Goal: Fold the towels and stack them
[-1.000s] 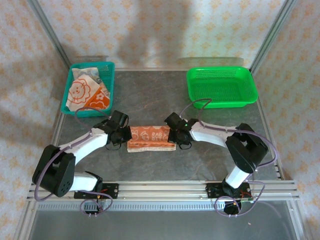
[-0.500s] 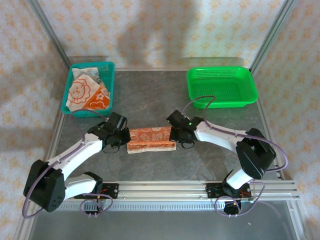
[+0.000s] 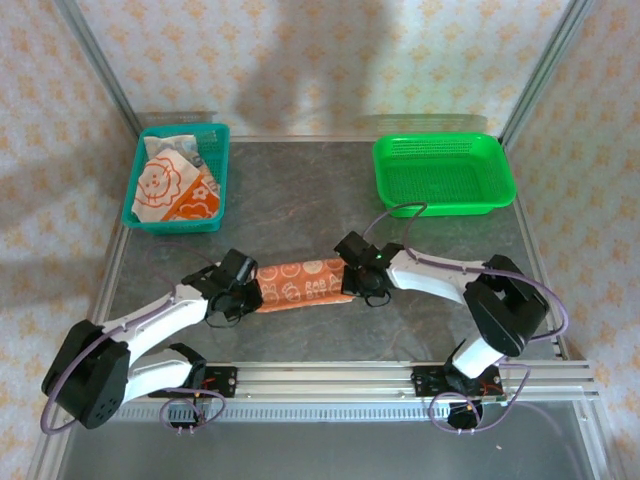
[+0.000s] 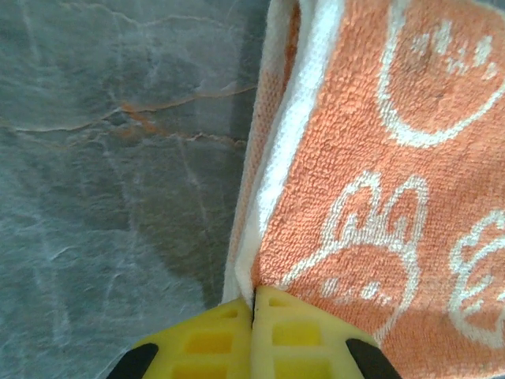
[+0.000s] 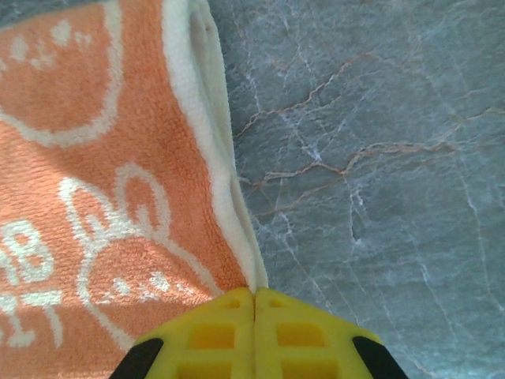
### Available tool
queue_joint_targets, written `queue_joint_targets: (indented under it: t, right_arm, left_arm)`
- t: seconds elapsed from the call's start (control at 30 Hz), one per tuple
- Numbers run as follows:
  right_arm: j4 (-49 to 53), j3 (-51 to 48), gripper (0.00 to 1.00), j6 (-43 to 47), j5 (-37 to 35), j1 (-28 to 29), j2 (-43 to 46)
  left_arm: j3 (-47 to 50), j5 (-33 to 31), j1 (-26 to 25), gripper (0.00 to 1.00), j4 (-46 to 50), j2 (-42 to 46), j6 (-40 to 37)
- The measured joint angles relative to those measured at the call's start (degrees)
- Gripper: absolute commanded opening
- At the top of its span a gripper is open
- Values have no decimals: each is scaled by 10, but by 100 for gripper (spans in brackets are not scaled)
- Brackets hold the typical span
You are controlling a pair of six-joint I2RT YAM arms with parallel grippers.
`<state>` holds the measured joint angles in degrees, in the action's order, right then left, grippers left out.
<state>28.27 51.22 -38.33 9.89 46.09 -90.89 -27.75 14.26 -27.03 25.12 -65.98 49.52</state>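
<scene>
Towel position: The folded towel (image 3: 300, 282) is lying as a long orange band across the near middle of the table (image 3: 300, 200), stretching between the two grippers. The top view is too coarse to tell whether it is resting on the surface or hanging just off it.
Left gripper: The left gripper (image 4: 252, 312) is pinching the towel's left end, its yellow fingertips pressing together on the cream border with no gap showing.
Right gripper: The right gripper (image 5: 254, 304) is clamping the opposite end the same way, fingertips meeting at the hem corner.
Handling: You are working with a light, limp terry cloth. It is offering no stiffness, so any unsupported span will probably sag, and the folded layers will probably slide apart once tension drops. It is not fragile, and the looped pile is giving the fingers good friction.
Where to grip: You should be taking it by corners and hems. Several layer edges are showing at the left end, so be catching all of them in one pinch.
Remaining stock: The remaining towels (image 3: 170, 180) are sitting crumpled in the teal basket (image 3: 185, 128) at the far left.
Surroundings: The green basket (image 3: 445, 140) is standing at the far right, well apart from the band.
Obstructions: Nothing is standing between the band and either basket. The right arm's cable (image 3: 383, 212) is looping close to the green basket's near rim, so you should be watching it on any reach that way.
</scene>
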Motion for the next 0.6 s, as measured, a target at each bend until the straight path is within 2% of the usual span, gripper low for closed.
queue_joint_targets:
  t: [0.03,0.1,0.13,0.17,0.27,0.33,0.6]
  right_arm:
    - [-1,0,7,0,0,0,-5]
    - [-3,-2,10,1,0,0,-8]
    - [-3,-2,14,2,-1,0,-7]
    - [-3,-2,19,5,-2,0,-6]
    - [-6,-4,40,10,-9,0,6]
    - [-18,-10,47,13,-13,0,21]
    - [-100,-37,52,9,-28,0,32]
  left_arm:
    - [0,2,0,11,-7,-5,1]
    - [0,3,-1,25,-14,-10,4]
    - [-2,4,-2,36,-16,-10,3]
    - [-6,4,-3,40,-17,-10,2]
    - [-17,-2,-4,47,-10,-10,-7]
    - [-27,-11,-4,50,1,-10,-17]
    - [-81,-29,-3,57,16,-68,-66]
